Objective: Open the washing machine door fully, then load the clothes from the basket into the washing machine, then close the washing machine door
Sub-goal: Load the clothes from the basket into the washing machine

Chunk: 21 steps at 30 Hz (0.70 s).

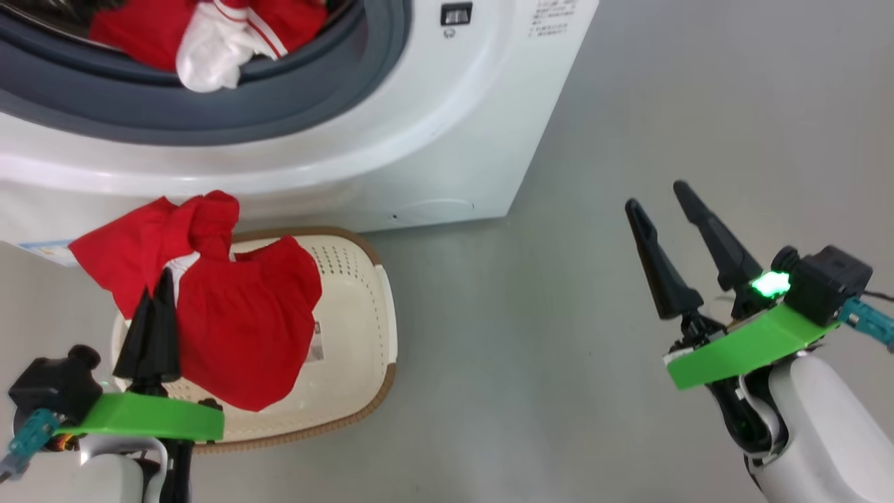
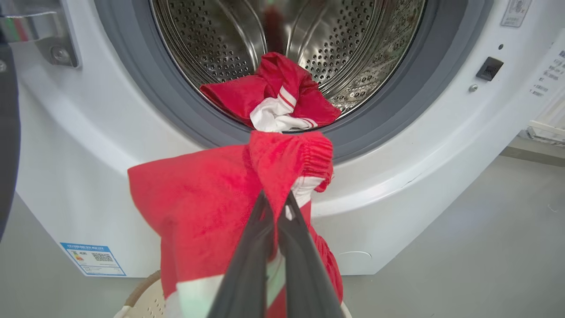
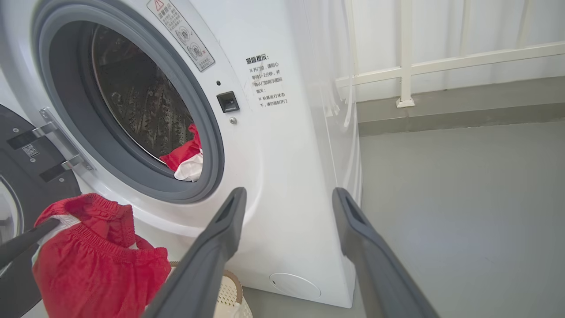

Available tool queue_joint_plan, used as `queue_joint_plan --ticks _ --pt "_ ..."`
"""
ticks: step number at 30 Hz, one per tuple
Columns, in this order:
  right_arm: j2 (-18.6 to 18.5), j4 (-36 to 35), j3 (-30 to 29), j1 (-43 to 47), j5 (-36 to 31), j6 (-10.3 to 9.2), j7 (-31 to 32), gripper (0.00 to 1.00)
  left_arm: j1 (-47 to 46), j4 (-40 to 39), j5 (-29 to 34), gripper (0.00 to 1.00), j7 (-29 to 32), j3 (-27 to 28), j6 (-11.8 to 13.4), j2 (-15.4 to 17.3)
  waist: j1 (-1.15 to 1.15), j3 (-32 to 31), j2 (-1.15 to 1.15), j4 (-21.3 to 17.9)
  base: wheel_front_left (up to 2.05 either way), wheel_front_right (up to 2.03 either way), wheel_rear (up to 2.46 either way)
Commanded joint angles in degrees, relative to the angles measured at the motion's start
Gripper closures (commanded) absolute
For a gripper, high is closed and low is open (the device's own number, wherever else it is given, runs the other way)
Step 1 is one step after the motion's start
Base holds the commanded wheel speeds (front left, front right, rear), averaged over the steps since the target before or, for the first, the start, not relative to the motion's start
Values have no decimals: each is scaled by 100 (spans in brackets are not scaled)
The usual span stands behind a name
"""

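The washing machine (image 1: 433, 140) stands with its door (image 3: 17, 176) swung open to the left. One red garment with white trim (image 2: 273, 97) lies at the drum's front lip, partly over the grey gasket. My left gripper (image 2: 276, 198) is shut on the second red garment (image 1: 244, 335), which hangs lifted above the basket (image 1: 356, 314), below the drum mouth. The same garment (image 3: 88, 265) drapes in front of the door in the right wrist view. My right gripper (image 1: 656, 197) is open and holds nothing, out over the floor to the machine's right.
Grey floor (image 1: 559, 349) stretches to the right of the machine and basket. A raised curb with a white railing (image 3: 406, 70) runs behind the machine's right side. The blue energy sticker (image 2: 92, 258) sits low on the machine's front left.
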Motion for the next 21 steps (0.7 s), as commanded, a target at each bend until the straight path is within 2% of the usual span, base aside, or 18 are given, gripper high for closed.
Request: queue_joint_plan --ticks 1,13,21 --pt "-48 -90 117 216 55 9 -26 0 97 -201 60 100 -52 204 -17 114 0 -247 0 85 0 0 0" --pt "-71 0 65 526 78 9 -26 0 681 -1145 233 100 -52 346 -17 -129 0 -875 0 151 0 0 0" --pt "-83 32 10 741 39 9 -26 0 1023 -1478 308 100 -52 332 -17 -227 0 -1261 0 183 0 0 0"
